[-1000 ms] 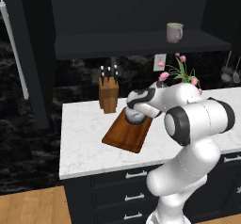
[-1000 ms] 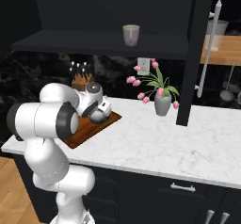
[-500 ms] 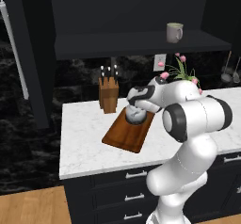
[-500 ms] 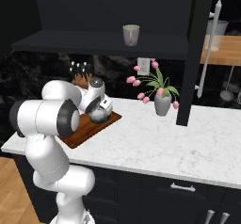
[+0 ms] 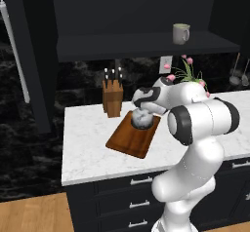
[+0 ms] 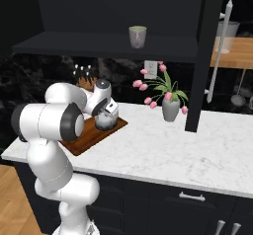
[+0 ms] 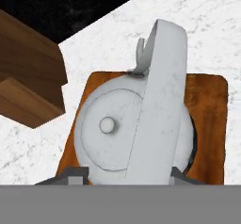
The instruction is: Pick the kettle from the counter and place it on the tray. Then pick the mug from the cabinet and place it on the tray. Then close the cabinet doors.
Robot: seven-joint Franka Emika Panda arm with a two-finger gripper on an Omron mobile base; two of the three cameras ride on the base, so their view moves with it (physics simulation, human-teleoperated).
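In the left base view, the arm is reaching down over the tray [image 5: 132, 138], which is lying on the white marble tabletop [image 5: 88, 148] just in front of the knife block [image 5: 112, 97]. The kettle [image 5: 142, 119] is sitting on the far end of the tray with the claw [image 5: 142, 112] right above it, so the first placing step looks to be ending. The mug [image 5: 180, 33] is waiting on the cabinet [image 5: 146, 46] shelf, up and to the right.

In the right base view, the kettle [image 6: 105, 121] is resting on the tray [image 6: 84, 137] under the hand, well apart from the vase with pink flowers [image 6: 170, 109]. The mug [image 6: 138, 36] is standing on the shelf above, and one cabinet door [image 6: 210, 56] is hanging open with its silver bar handle showing.

In the hand view, the camera is looking straight down on the kettle [image 7: 136, 133], its arched handle crossing the lid, with the tray [image 7: 207, 124] beneath. The fingertips [image 7: 75, 173] are sitting at either side of the kettle's handle; whether they are gripping or letting go cannot be told.

The next move probably calls for lifting clear of the handle, then rising toward the mug.
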